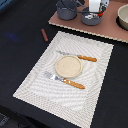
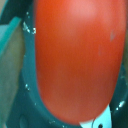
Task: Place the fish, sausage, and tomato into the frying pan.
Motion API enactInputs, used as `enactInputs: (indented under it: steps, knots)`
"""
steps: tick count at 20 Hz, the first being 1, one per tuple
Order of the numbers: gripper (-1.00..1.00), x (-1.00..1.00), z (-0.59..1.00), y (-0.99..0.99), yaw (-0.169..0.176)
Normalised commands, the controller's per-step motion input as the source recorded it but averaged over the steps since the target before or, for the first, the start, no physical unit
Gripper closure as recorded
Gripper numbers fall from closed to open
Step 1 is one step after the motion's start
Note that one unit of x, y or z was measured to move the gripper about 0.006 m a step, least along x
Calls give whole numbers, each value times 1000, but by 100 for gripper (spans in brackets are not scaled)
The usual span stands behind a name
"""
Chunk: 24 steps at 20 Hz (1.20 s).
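Glossy red-orange tomato ball (image 2: pixel 75 60) fills the wrist view, over the blue-grey metal frying pan (image 2: pixel 35 107); I cannot tell the grip. Only the exterior view shows the white gripper (image 1: pixel 95 7) above that pan (image 1: pixel 91 19) and the dark reddish-brown sausage rod (image 1: pixel 44 34) on black cloth

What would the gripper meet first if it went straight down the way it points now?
The tomato comes first: it fills the wrist view right ahead of the gripper. Below it lies the frying pan, whose blue-grey surface rims the tomato. Whether the tomato already rests in the pan or is still held is unclear.
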Motion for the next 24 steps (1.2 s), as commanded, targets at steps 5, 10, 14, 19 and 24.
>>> enactInputs:
  steps: [5,10,14,19,24]
  knots:
    - [-100,203,707,169,-22]
    - [-100,-342,607,-501,-74]
    - [-100,-499,505,-498,-86]
    - [-100,-614,401,-405,-117]
    - [-100,-667,206,-390,-128]
